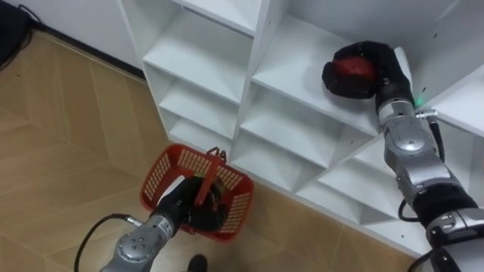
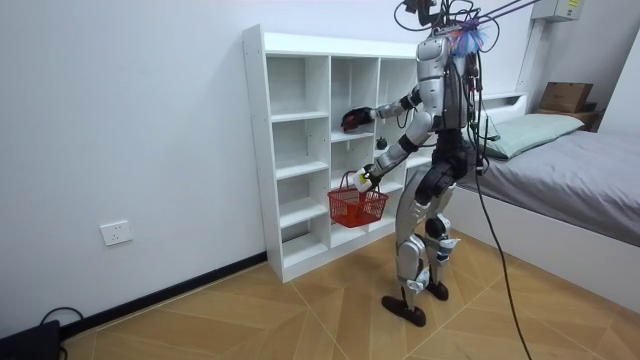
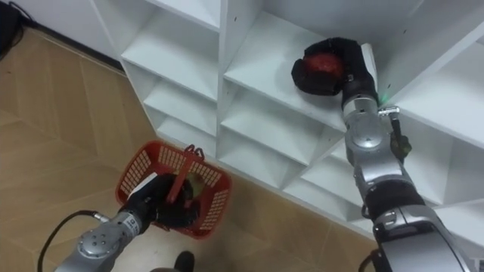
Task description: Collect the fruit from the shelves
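While its right robot hand (image 1: 376, 74) curls round a red fruit (image 1: 353, 68) on a shelf of the white closet (image 1: 261, 45), the robot stands facing the shelves. The fruit is round, with no clear long axis, and the dark fingers hide most of it. The left robot hand (image 1: 181, 208) grips the handle of a red basket (image 1: 159, 174) hanging low beside the closet, above the wooden floor (image 1: 60, 136). The basket's contents are hard to make out.

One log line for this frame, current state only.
right hand: curled round red fruit on closet shelf | left hand: holds red basket | robot: standing at closet
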You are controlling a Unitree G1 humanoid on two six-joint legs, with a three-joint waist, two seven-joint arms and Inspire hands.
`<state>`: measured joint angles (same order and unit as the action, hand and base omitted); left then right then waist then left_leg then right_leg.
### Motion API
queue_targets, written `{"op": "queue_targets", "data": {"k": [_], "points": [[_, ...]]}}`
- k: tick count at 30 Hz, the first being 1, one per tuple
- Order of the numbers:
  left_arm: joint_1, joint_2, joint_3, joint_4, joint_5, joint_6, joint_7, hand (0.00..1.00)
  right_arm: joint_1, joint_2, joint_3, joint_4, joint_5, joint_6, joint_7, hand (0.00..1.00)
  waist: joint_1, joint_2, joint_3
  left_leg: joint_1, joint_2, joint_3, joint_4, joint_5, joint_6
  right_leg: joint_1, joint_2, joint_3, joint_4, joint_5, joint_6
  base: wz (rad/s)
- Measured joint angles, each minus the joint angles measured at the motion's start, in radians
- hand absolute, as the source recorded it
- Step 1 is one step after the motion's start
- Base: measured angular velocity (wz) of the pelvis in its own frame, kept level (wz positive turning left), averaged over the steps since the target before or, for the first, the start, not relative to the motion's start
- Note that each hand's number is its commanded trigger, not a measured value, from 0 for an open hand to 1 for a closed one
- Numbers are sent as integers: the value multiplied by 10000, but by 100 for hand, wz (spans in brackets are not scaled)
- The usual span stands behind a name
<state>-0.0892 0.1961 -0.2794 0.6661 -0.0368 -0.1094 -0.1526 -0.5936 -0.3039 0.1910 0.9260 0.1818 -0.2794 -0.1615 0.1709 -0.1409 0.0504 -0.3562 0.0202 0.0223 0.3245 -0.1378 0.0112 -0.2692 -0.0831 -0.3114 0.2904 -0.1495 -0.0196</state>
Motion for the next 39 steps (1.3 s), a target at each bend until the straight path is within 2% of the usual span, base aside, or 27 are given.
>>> {"op": "queue_targets", "data": {"k": [12, 16, 21, 24, 26, 29, 33, 37, 39], "points": [[-6, -14, 7, 1, -23, -5, 428, 100, 613, 23, 25, -884, 96, -57, -19, 100, -56, 26, -18, -42, 10, -13, -56, -1, -1, -67, 85, 96, 8, -1, 4, 0], [-25, -173, 21, 2, -17, -8, 640, 100, 856, 89, 32, -1235, 71, -58, -19, 100, -69, 33, -26, -27, 16, 2, -49, -1, -1, -64, 31, 125, 20, 0, 4, 0], [-30, -346, 63, 3, -19, -8, 652, 100, 1135, 274, -9, -1602, 8, -21, -51, 100, -124, 131, -81, -24, 25, 40, -22, -1, -1, -63, 42, 145, 20, 1, 6, 0], [-32, -359, 77, 4, -276, -8, 653, 100, 1565, 528, 66, -2133, 15, -44, -108, 100, -306, 268, -158, -30, 46, 54, 16, -2, -2, -26, 110, 147, -5, 11, 3, 0], [-62, -432, 94, 4, -663, -25, 692, 100, 2032, 566, 234, -2661, 76, -148, -108, 100, -357, 410, -238, -3, 52, 108, 5, -1, -2, -27, 97, 171, -1, 19, -1, -6], [-65, -594, 113, -9, -906, -121, 879, 100, 2479, 578, 388, -3186, 139, -169, -91, 100, -367, 543, -302, 51, 80, 212, -13, -1, -2, -50, 58, 293, 11, 26, -10, -11], [-60, -760, 124, -94, -905, -225, 1019, 100, 2789, 763, 423, -3506, 180, -202, 30, 100, -410, 611, -313, 112, 126, 316, -53, -2, -4, -70, 95, 391, 27, 43, -32, -10], [-60, -1012, 300, -330, -918, -324, 1012, 100, 3024, 1031, 366, -3840, 401, -257, 403, 100, -600, 632, -311, 33, 165, 395, -34, -2, -9, -189, 132, 511, 33, 55, -52, -7], [-60, -1104, 297, -380, -962, -491, 1013, 100, 3166, 1108, 369, -4039, 727, -282, 621, 100, -632, 642, -305, 4, 182, 506, -36, -2, -9, -253, 143, 594, 34, 64, -51, -10]]}}
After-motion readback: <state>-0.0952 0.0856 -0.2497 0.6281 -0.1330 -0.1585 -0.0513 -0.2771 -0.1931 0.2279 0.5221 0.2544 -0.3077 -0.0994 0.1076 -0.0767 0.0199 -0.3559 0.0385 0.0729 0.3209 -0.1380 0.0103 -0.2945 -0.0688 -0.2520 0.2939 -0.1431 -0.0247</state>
